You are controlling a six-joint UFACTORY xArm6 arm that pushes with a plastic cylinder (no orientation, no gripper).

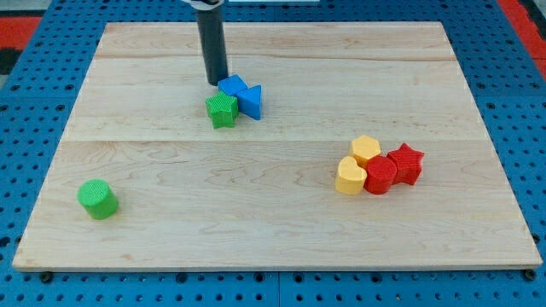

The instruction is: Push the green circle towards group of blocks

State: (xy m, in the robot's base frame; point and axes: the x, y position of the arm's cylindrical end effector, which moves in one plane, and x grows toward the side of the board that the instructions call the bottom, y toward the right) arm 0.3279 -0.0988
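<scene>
The green circle (98, 199) lies near the view's bottom left of the wooden board (273, 230), alone. My tip (217, 82) is moving at the upper middle, just left of and touching a blue cube (231, 86). Next to it are a blue triangle (251, 101) and a green star-like block (222, 111), forming one cluster. A second group sits at the view's right: a yellow hexagon (366, 151), a yellow heart (350, 176), a red circle (380, 176) and a red star (406, 164). My tip is far from the green circle, up and to its right.
The board lies on a blue perforated table (26, 102). Red areas show at the view's top corners (17, 26).
</scene>
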